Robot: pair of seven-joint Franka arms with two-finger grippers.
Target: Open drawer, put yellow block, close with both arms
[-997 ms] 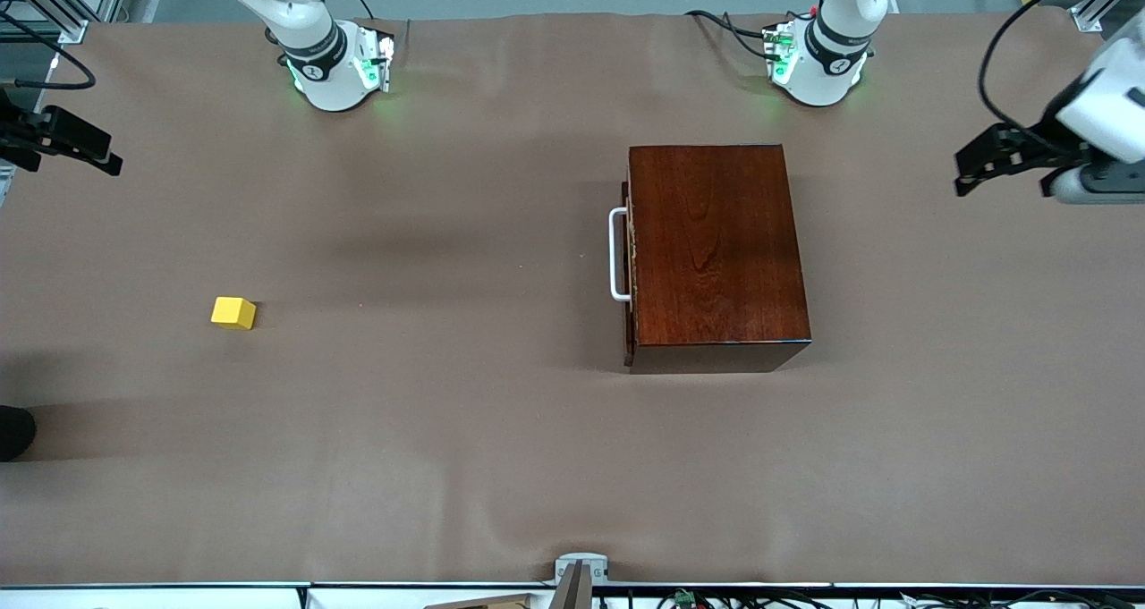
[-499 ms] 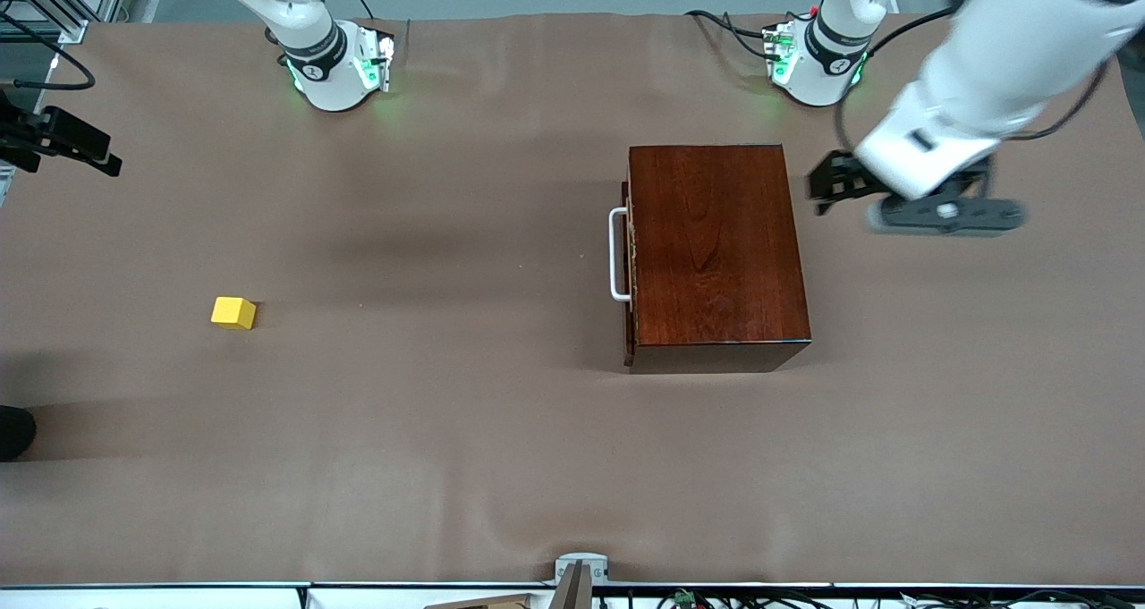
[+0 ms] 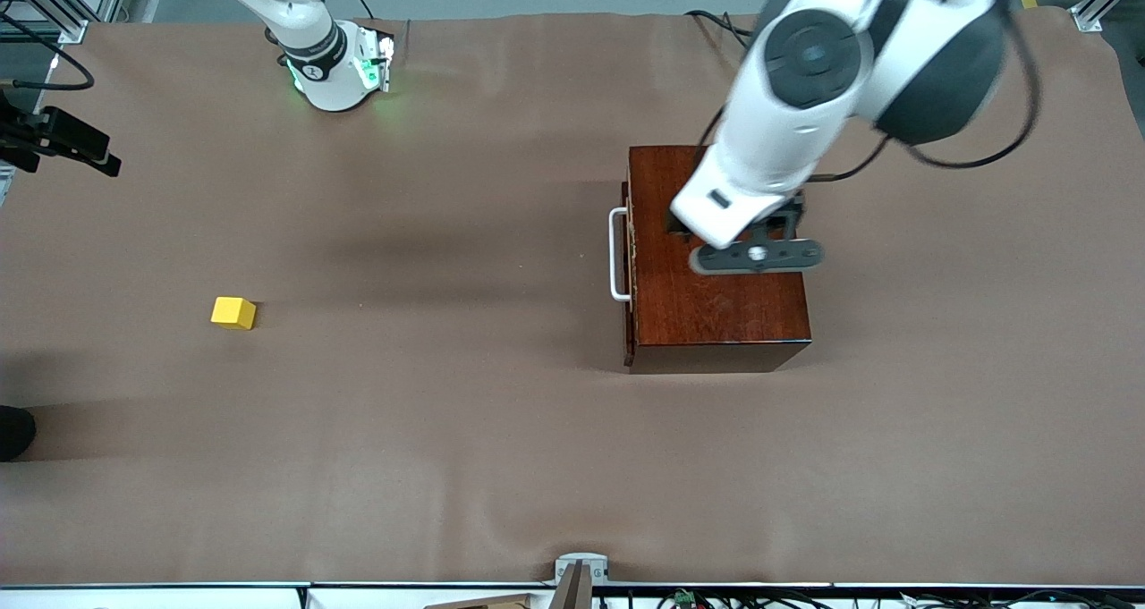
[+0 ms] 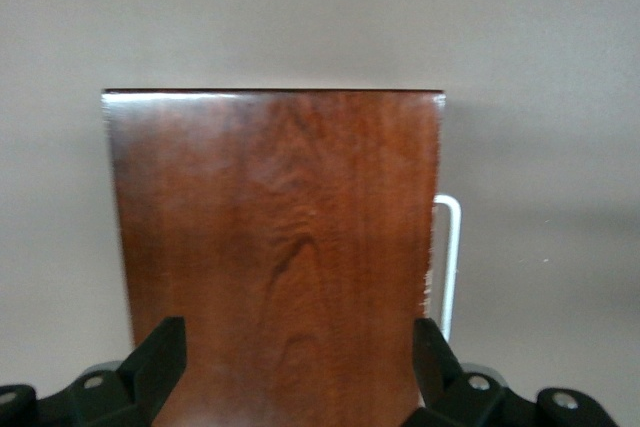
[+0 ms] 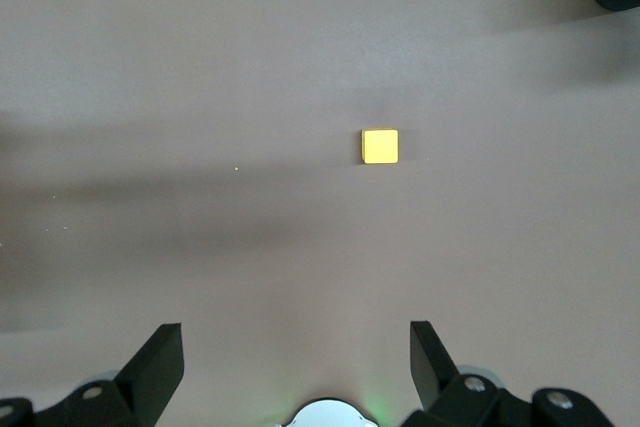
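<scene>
While the left arm reaches out from its base, the left end effector [image 4: 297, 372] hangs in the air over the top of the mahogany box [image 3: 716, 251], its fingers [image 4: 160, 357] spread wide with nothing between them. From the left wrist view, the box top fills the space below those fingers, and the white handle [image 4: 447, 265] of the drawer [image 3: 630, 260] shows just past the box's edge. That drawer is pushed in, its dark front flush with the box and facing the right arm's end of the tabletop [image 3: 501, 430].

Well apart from the left end effector, toward the right arm's end, the yellow block [image 3: 233, 313] sits alone on the brown surface, untouched. The right end effector [image 5: 297, 372] waits up in the air at that end, at the edge of the front view [image 3: 63, 139], its fingers [image 5: 158, 359] also spread wide and empty. In the right wrist view the yellow block [image 5: 380, 146] lies on the tabletop below and ahead of those open fingers, well apart from them.
</scene>
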